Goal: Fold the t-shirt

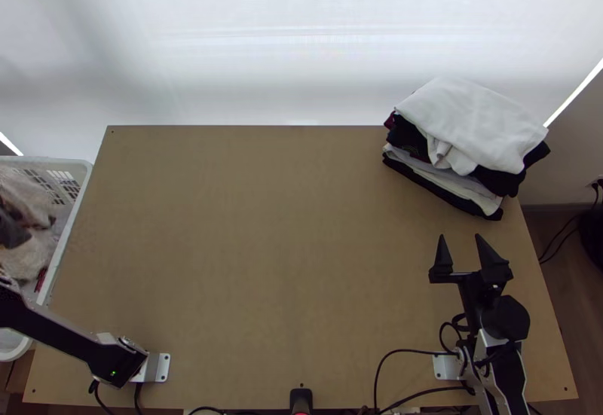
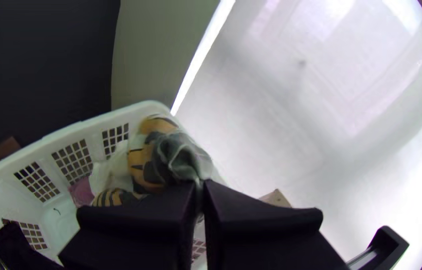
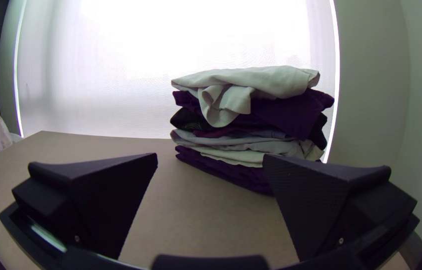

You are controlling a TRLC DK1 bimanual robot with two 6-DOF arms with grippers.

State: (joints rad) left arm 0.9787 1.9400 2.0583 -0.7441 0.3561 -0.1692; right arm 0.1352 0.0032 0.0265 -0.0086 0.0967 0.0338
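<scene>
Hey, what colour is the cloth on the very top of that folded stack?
The top cloth is plain white; the top view shows it best.

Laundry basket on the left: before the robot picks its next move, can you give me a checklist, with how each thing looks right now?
1. Left gripper shut on the cloth: ok.
2. Cloth lifted fully free of the basket: not yet.
3. Held piece is a t-shirt: cannot tell; it is bunched.
4. Cloth spread on the table: not ok; it is at the basket.
5. Right gripper open, holding nothing: ok.
6. Folded stack standing at the table's far right corner: ok.
</scene>
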